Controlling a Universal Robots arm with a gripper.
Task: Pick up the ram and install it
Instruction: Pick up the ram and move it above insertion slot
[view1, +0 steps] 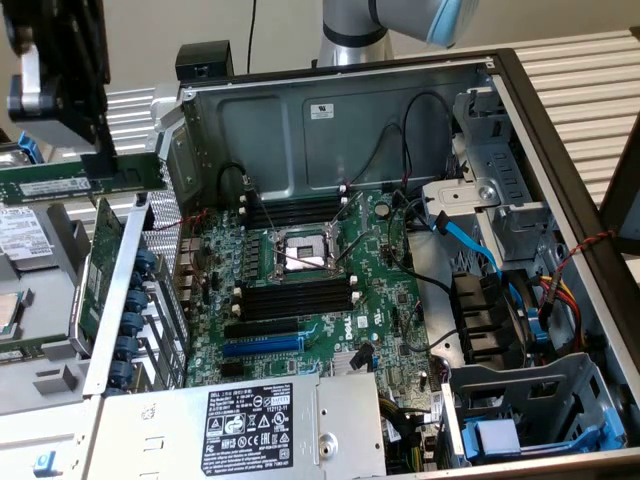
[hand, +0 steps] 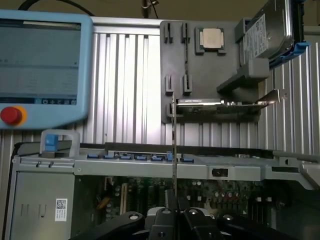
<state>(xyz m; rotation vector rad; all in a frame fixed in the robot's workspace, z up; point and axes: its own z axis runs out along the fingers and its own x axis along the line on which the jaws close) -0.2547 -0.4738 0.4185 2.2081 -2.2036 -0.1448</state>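
Note:
In the exterior view, my gripper (view1: 103, 152) is up at the left, outside the open computer case (view1: 330, 110), and shut on the ram (view1: 60, 183). The ram is a long thin green stick with a white label, held level above the grey parts tray. In the wrist view the ram (hand: 173, 150) is edge-on, a thin line rising from between my black fingers (hand: 165, 220). The black memory slots (view1: 297, 296) with white end clips lie on the motherboard on both sides of the CPU socket (view1: 305, 250); a second bank of slots (view1: 295, 212) is behind it.
A wider green expansion card (view1: 97, 270) stands in the tray, seen as the card (hand: 220, 104) in the wrist view. A hard drive (hand: 267, 32), a loose CPU (hand: 211, 39) and a teach pendant (hand: 40, 65) lie nearby. Cables (view1: 470, 240), a drive cage (view1: 530, 400) and the power supply (view1: 260, 420) crowd the case.

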